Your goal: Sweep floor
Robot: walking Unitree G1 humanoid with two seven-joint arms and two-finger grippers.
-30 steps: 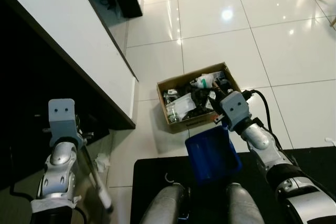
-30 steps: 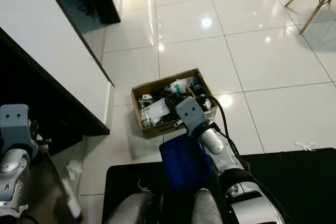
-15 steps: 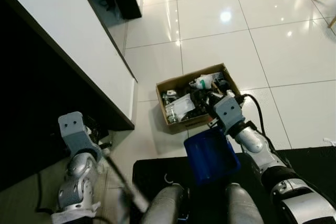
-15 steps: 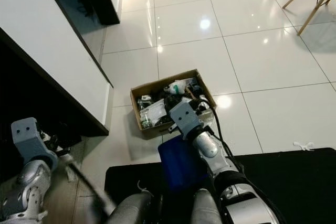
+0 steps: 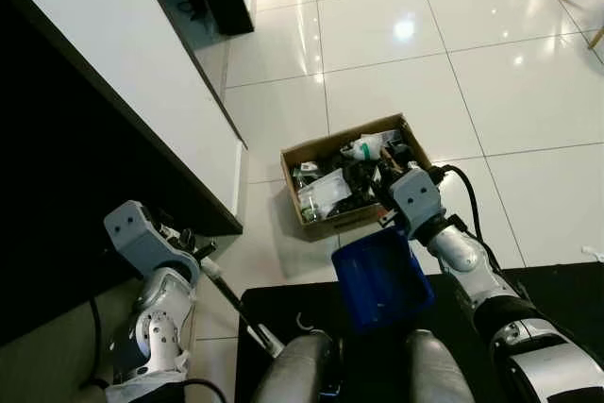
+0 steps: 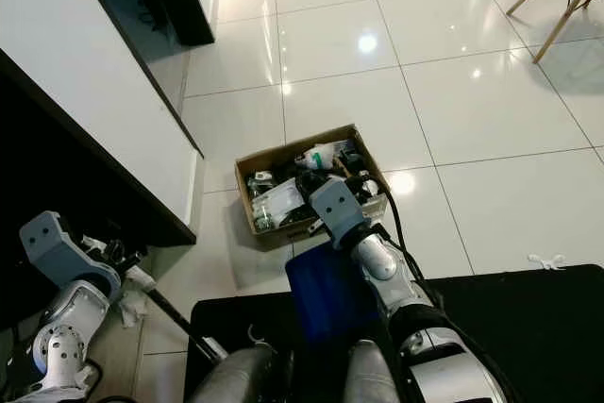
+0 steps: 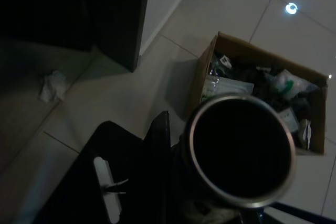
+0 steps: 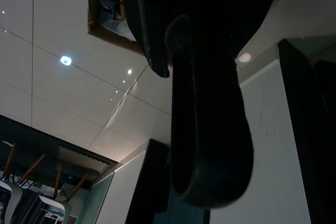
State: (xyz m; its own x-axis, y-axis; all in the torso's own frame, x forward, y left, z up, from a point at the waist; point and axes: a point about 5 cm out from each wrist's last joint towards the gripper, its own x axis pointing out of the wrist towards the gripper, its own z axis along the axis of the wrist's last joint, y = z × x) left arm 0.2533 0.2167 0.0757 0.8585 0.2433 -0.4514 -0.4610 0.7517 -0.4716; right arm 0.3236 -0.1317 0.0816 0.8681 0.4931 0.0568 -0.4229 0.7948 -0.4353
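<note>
The right tool (image 5: 401, 228) is holding a blue dustpan (image 5: 380, 278) by its upper edge, its fingers closed on it, just in front of the cardboard box (image 5: 357, 175) full of trash sitting on the white tile floor (image 5: 396, 73). The left tool (image 5: 193, 257) is gripping a black broom handle (image 5: 236, 302) that is slanting down toward the black mat (image 5: 274, 313). A crumpled tissue (image 6: 132, 304) is lying on the floor near the dark cabinet (image 5: 57, 195).

Glossy white tiles (image 5: 396, 92) reflect ceiling lights before me; a white-topped dark cabinet (image 5: 113, 92) stands on my left.
</note>
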